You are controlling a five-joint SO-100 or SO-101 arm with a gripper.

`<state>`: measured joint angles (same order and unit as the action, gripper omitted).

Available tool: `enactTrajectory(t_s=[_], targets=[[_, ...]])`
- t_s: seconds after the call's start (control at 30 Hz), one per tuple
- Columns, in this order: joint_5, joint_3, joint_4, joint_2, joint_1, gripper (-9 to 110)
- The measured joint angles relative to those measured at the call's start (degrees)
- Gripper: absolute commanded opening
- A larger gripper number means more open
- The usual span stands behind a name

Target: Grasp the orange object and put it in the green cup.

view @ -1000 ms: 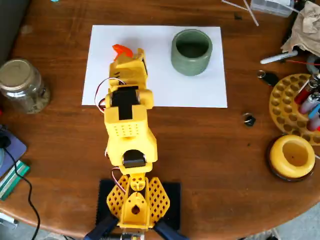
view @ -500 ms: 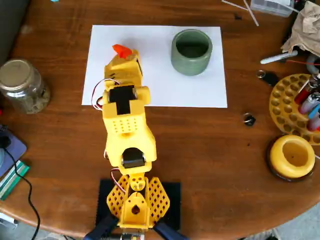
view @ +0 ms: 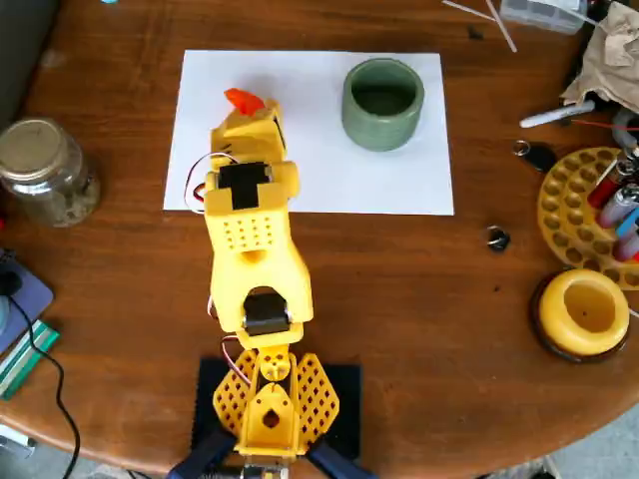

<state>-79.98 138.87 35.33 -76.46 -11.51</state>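
Observation:
The orange object (view: 242, 99) lies on the white paper sheet (view: 319, 170), upper left, and only its far end shows. My yellow gripper (view: 250, 110) reaches over it from the near side and covers the rest. The arm's own body hides the fingers, so I cannot tell whether they are open or closed on the piece. The green cup (view: 382, 103) stands upright on the same sheet, well to the right of the gripper, its dark hollow showing nothing inside.
A clear glass jar (view: 42, 170) stands at the left table edge. On the right are a yellow round holder (view: 584, 312) on a dark base, a yellow pen rack (view: 589, 205), a small dark bit (view: 496, 239) and other clutter. The arm's base (view: 270, 404) is clamped at the near edge.
The arm's upper body has swung slightly left and the gripper has barely moved. The orange object and the cup have not moved.

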Motion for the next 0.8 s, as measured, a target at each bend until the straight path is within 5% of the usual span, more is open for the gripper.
enactTrajectory(t_s=[0.23,0.8], targets=[[0.0,-0.44,2.11,1.76,0.26,0],[-0.53,-0.62,4.39,2.2,1.85,0]])
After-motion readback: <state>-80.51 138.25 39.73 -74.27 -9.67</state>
